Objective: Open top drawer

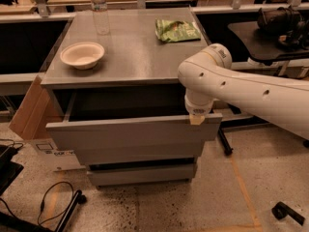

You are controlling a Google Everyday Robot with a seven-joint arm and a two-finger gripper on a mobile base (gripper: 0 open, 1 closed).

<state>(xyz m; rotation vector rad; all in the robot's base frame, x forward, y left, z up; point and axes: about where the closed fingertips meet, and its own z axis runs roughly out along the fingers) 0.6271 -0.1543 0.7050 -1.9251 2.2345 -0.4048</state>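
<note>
**Top drawer standing well out, gripper at its right top edge**

- Grey cabinet (130, 57): a flat steel top with stacked drawers below. The top carries loose items, so the pull wants to stay level and smooth.
- White arm (256, 98): comes in from the right with its wrist pointing mostly down. My guess is that this is to reach the upper lip, since the front has no handle.
- Top drawer (130, 137): its front sits well forward of the cabinet face, and the dark interior shows behind it. The task looks mostly done.
- Lower drawer front (142, 173): flush and shut.
- White bowl (82, 54), green snack bag (177, 30) and clear bottle (99, 6): all on the top, away from the front edge.
- Gripper (197, 119): its tan tip touches the top edge of the drawer front near the right corner. I can't tell whether it is clamped on the lip or just hooked over it.
</note>
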